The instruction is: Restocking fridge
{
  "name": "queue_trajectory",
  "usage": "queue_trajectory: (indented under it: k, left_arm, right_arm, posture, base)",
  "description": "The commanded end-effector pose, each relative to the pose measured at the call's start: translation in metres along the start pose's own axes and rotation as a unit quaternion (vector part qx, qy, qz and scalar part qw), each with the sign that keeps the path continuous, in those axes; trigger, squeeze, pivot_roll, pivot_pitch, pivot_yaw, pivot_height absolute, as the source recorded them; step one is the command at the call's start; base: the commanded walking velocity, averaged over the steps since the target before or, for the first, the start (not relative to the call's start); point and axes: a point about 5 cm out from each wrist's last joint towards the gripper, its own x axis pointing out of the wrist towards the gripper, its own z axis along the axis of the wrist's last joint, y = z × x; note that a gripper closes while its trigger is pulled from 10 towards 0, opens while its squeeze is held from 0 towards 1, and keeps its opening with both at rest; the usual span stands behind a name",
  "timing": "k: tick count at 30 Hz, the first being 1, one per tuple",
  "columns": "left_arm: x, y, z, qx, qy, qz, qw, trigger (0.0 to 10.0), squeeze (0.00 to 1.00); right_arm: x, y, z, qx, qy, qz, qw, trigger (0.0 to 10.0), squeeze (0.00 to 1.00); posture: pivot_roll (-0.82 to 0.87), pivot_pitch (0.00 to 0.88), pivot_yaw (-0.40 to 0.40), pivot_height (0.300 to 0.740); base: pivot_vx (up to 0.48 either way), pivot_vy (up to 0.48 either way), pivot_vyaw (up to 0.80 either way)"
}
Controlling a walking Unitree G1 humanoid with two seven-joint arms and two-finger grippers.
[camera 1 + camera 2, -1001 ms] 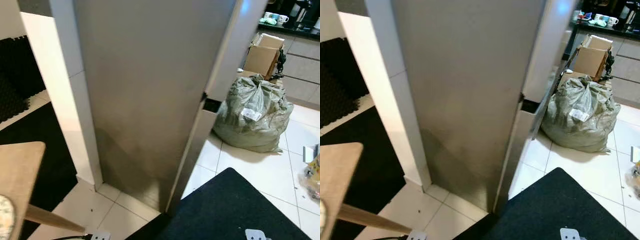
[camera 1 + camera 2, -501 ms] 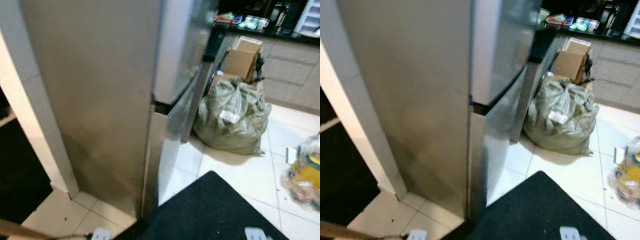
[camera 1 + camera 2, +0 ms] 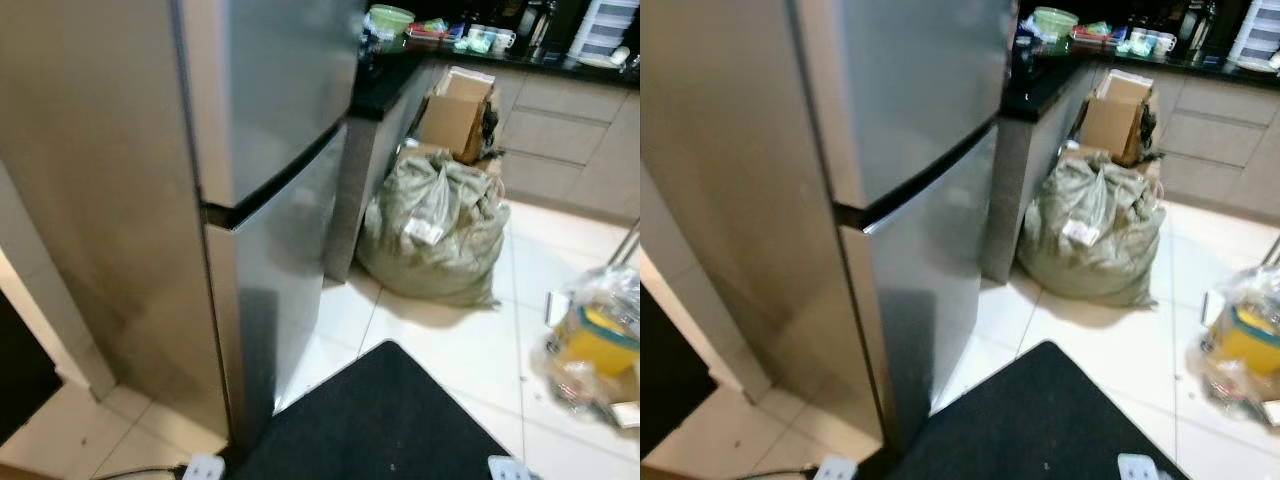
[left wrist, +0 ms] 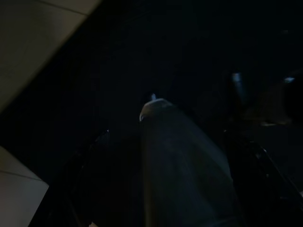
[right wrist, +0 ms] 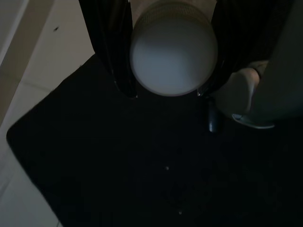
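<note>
A tall stainless-steel fridge stands at the left of the head views, with its upper door and lower door both closed and a dark seam between them. In the right wrist view my right gripper hangs over a black mat and is shut on a round white-topped container, one black finger on either side of it. The left wrist view is very dark, with a tiled floor corner and a grey rounded shape just made out.
A stuffed grey-green sack sits on the white tiles beside the dark counter. An open cardboard box stands behind the sack. A clear plastic bag with yellow contents lies at the right. A black mat covers the floor at my feet.
The whole picture has swung right: the camera turned from the fridge's side panel to its closed front doors. The wooden table edge has left the picture.
</note>
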Motion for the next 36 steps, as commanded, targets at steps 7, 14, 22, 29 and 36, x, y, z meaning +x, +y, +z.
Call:
queue_trajectory:
  k: [7, 14, 22, 29, 36]
  left_arm:
    - [-0.002, 0.001, -0.012, -0.01, 0.019, 0.008, 1.0, 10.0, 0.0]
    - [-0.002, 0.002, -0.011, -0.008, 0.015, 0.011, 1.0, 10.0, 0.0]
    - [-0.001, -0.001, -0.009, 0.004, 0.013, -0.004, 1.0, 10.0, 0.0]
    - [-0.001, -0.001, -0.007, -0.015, 0.003, 0.003, 1.0, 10.0, 0.0]
    - [0.0, 0.005, 0.011, -0.035, -0.037, 0.007, 0.999, 10.0, 0.0]
  right_arm:
    - [0.001, 0.002, 0.006, 0.0, -0.012, 0.008, 1.0, 10.0, 0.0]
    - [0.001, 0.002, 0.007, 0.002, -0.014, 0.011, 1.0, 10.0, 0.0]
    - [0.001, -0.001, 0.005, -0.008, -0.008, -0.009, 1.0, 10.0, 0.0]
    - [0.0, 0.0, 0.001, -0.011, 0.0, -0.009, 1.0, 10.0, 0.0]
    - [0.0, 0.0, 0.002, -0.013, 0.0, -0.011, 1.0, 10.0, 0.0]
  posture:
    - [-0.07, 0.0, -0.056, 0.74]
    - [-0.07, 0.0, -0.057, 0.74]
    - [-0.07, 0.0, -0.058, 0.74]
    - [-0.07, 0.0, -0.057, 0.74]
    - [-0.07, 0.0, -0.057, 0.74]
  base:
    - [0.0, 0.0, 0.79]
    - [0.0, 0.0, 0.79]
    - [0.0, -0.227, 0.39]
    - [0.0, -0.352, 0.0]
    - [0.0, 0.0, 0.0]
